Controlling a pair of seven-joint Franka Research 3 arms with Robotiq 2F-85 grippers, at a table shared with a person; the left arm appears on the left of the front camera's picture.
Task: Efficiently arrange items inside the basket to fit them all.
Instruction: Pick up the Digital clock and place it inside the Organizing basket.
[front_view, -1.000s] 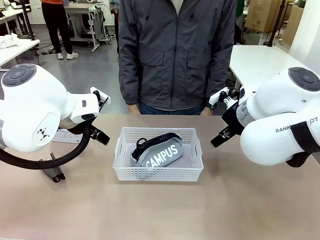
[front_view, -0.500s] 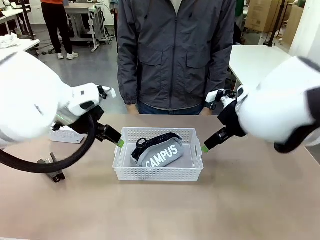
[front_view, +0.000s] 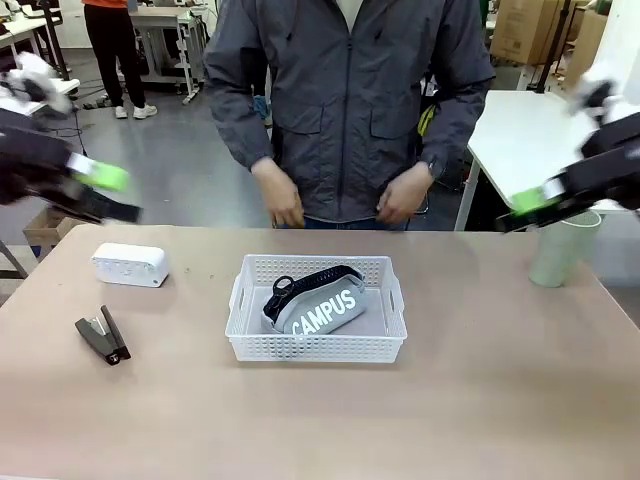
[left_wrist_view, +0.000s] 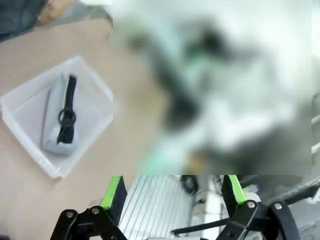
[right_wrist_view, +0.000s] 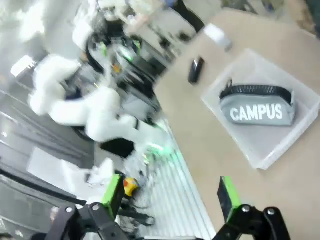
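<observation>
The white lattice basket (front_view: 316, 345) stands mid-table with the grey CAMPUS pouch (front_view: 315, 305) lying in it, black strap on top. On the table to its left lie a small white box (front_view: 130, 265) and a black stapler (front_view: 102, 337). A pale green cup (front_view: 563, 248) stands upright at the far right. My left gripper (front_view: 98, 195) hangs blurred above the far left edge, open and holding nothing. My right gripper (front_view: 545, 205) hangs blurred over the cup, also open. The wrist views show open left jaws (left_wrist_view: 175, 192) and open right jaws (right_wrist_view: 170, 197), with the basket (left_wrist_view: 85, 82) and pouch (right_wrist_view: 257, 111) far off.
A person in a grey jacket stands at the far edge, both hands (front_view: 280, 205) held at waist height above the table's back edge. Bare tabletop lies in front of the basket and to its right. The right wrist view shows the stapler (right_wrist_view: 195, 70) and the box (right_wrist_view: 217, 36).
Both arms have swung up and outward from beside the basket to the table's sides, uncovering the box, stapler and cup. The person's hands have risen in front of the jacket.
</observation>
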